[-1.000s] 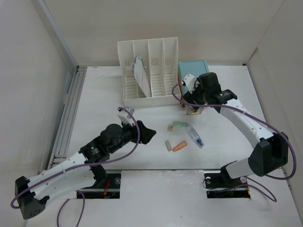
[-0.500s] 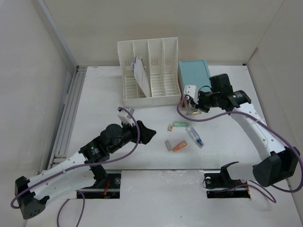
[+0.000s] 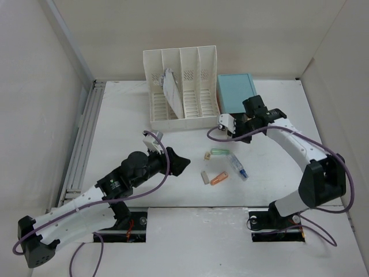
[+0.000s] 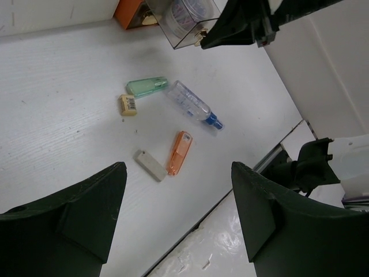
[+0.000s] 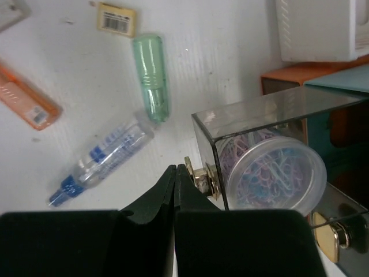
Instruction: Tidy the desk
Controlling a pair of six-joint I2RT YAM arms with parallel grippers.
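Small items lie on the white desk [image 3: 127, 127]: a green tube [image 3: 217, 152], a tan barcoded eraser [image 3: 207, 155], a clear spray bottle [image 3: 237, 166], an orange stick [image 3: 218, 179] and a grey stick [image 3: 204, 177]. My left gripper [image 3: 181, 163] hovers open to their left, with nothing between its fingers [image 4: 86, 213]. My right gripper [image 5: 176, 170] is shut and empty. Its tips are just left of the gold knob [image 5: 202, 176] of a clear drawer [image 5: 253, 115], which holds a tub of paper clips [image 5: 271, 173].
A white slotted file rack [image 3: 181, 86] with papers [image 3: 170, 88] stands at the back. A light-blue drawer box [image 3: 236, 89] sits to its right, with the clear drawer pulled out in front. A grey rail [image 3: 81, 141] runs along the left edge, and white walls enclose the desk.
My right gripper has gone from open to shut, and its wrist has swung and turned in front of the drawer box. The left arm and the small items have not moved.
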